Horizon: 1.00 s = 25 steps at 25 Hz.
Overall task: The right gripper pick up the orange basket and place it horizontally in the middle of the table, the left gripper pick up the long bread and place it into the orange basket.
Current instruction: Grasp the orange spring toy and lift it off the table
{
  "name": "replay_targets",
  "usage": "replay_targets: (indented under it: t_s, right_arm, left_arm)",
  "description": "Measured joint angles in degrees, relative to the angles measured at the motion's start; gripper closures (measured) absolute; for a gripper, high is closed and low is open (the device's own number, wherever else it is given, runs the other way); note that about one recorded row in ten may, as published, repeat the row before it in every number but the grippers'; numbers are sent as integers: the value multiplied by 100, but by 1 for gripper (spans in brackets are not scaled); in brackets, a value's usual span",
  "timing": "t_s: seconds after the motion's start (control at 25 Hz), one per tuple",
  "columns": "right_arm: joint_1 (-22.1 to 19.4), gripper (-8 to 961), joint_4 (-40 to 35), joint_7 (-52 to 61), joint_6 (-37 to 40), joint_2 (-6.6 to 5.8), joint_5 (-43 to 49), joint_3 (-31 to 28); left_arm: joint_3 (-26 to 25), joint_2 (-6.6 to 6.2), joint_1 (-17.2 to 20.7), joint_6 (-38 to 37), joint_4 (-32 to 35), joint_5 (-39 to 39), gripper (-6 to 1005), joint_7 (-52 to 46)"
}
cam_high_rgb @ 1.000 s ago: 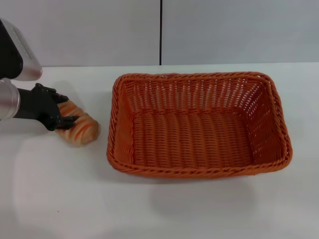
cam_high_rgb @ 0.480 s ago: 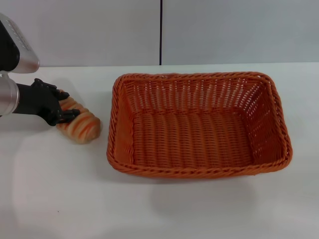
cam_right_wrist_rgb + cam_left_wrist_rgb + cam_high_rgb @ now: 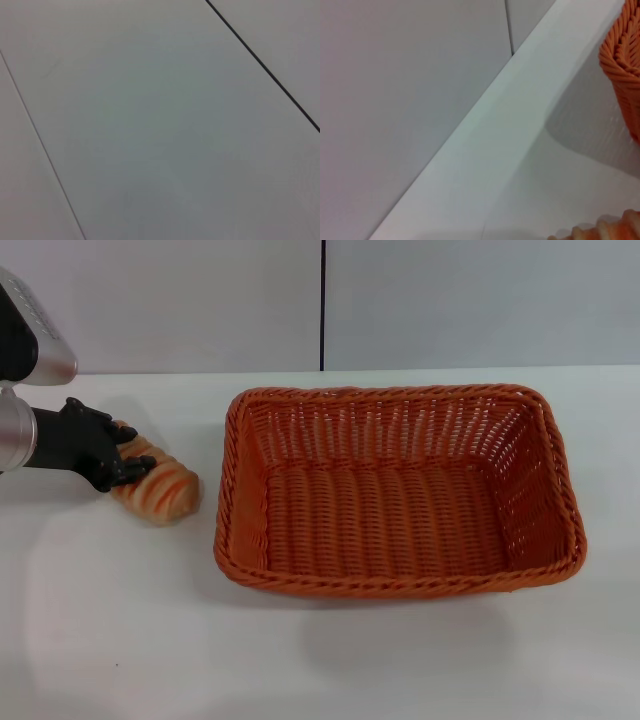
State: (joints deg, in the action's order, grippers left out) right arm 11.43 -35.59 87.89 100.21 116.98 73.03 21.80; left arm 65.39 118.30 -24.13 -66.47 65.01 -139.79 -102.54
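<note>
— Where is your left gripper (image 3: 128,452) right now?

— Down low near the table's (image 3: 330,660) left edge, toward the far side. My two black fingers are closing on the long bread (image 3: 158,484), one on each side of its left end. I am gripping for it at that end only; the rest of the loaf sticks out toward the basket.

— Is the loaf off the table?

— I cannot tell. It sits low, at a slant, and whether it touches the white surface under it is not clear to me.

— And the orange basket (image 3: 400,490)?

— It lies flat in the middle of the table, long side across, open side up, nothing inside. Its left rim is just beside the free end of the bread, with a narrow strip of table between them.

— What does your left wrist camera catch?

— A corner of the basket's braided rim (image 3: 625,55), the table's far edge against the grey wall, and a bit of the bread's ridged top (image 3: 605,231).

— Your right gripper?

— Not in sight. Its wrist camera shows only grey panels.
</note>
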Motion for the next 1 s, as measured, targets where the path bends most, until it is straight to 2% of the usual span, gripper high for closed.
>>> replay_targets:
  t_s: [1.0]
  right_arm:
    - [9,332,17,0,-6,7,1,1]
  left_arm:
    - [-347,-19,134,-47,379,397,755,-12]
